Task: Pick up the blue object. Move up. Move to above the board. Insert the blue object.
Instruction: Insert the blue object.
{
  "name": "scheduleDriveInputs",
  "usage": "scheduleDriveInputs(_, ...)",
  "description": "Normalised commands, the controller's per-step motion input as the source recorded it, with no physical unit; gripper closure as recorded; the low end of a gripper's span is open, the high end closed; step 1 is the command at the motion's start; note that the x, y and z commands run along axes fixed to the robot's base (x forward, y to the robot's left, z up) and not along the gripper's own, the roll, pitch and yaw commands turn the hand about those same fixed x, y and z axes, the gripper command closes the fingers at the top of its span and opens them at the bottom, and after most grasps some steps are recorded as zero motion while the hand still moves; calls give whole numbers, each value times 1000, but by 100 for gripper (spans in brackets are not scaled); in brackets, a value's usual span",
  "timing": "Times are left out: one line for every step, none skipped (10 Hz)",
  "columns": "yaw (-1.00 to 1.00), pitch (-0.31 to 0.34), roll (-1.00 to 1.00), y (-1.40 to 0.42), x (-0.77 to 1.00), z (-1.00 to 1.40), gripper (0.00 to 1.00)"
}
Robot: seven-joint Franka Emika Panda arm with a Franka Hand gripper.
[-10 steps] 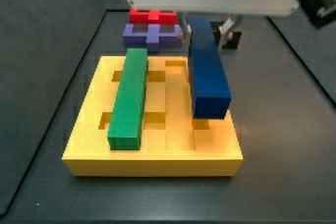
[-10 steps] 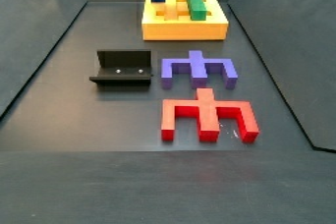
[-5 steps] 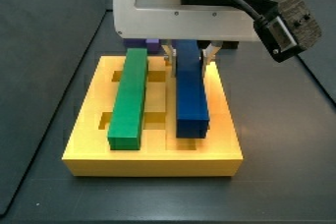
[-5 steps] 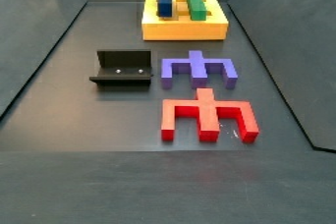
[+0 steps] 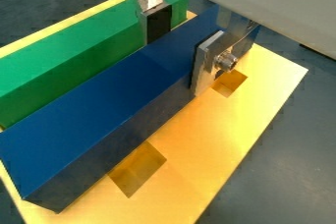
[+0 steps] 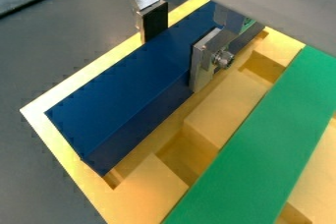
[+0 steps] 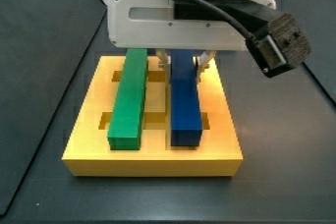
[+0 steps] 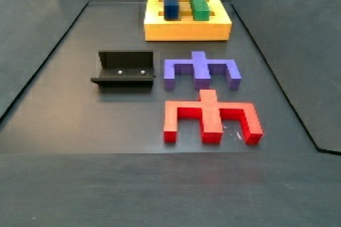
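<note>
Dark floor — the hand (image 7: 186,64) pinches the blue object (image 7: 188,105) lying in the board (image 7: 92,140) beside the green bar (image 7: 129,98).

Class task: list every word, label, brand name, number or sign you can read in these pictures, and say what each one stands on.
None: no readable text in any view.
The blue object, the board and green bar are plain.
The claw, at the blue object on the board, shows no label.

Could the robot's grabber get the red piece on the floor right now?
Probably not yet. The gripper is over the board, its fingers either side of the blue object. The red piece lies uncovered, though.
</note>
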Motion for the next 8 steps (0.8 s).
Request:
scheduleDriveInputs(0, 66, 111, 0, -49, -106, 100)
scheduleDriveInputs(0, 30, 69, 0, -120, -103, 100)
scheduleDriveInputs(23, 0, 4, 0, -226, -97, 100)
scheduleDriveInputs(63, 0, 57, 0, -160, -106, 100)
scheduleDriveInputs(71, 0, 86, -46, -77, -117, 100)
scheduleDriveInputs(11, 29, 113, -134, 0, -83, 100)
scheduleDriveInputs(0, 26, 93, -220, 71, -97, 100)
scheduleDriveInputs(-20, 53, 79, -154, 220, -166, 100)
